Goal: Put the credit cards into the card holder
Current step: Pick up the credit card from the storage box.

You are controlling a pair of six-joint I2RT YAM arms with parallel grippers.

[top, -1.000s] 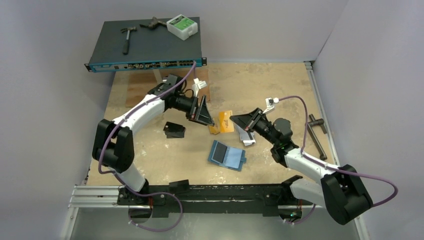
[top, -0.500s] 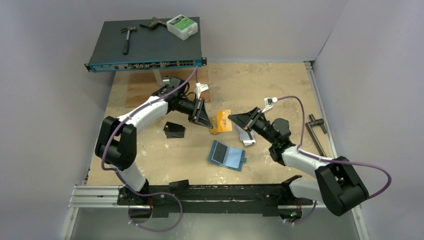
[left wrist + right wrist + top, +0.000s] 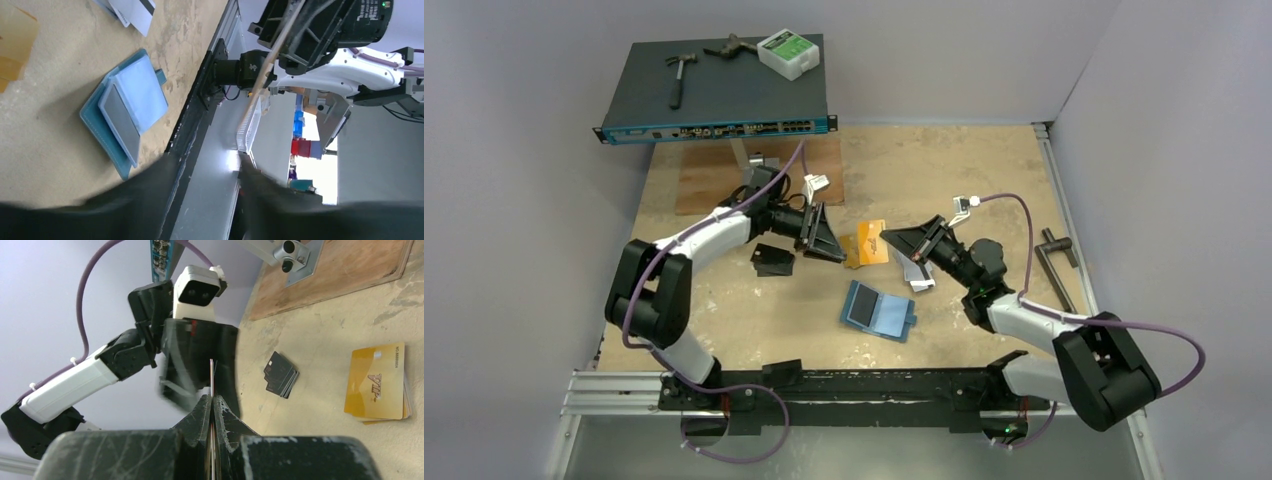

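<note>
Robotics lab test bench: a left arm (image 3: 714,225) and a right arm (image 3: 1034,322), both white and black, stand bolted to a metal rail (image 3: 614,392) at the edge of a chipboard table (image 3: 964,170) boxed in by plain grey panels (image 3: 524,200). A purple cable (image 3: 1006,196) loops overhead. A rack-mount network switch (image 3: 724,90) at the back carries a hammer (image 3: 677,82).
</note>
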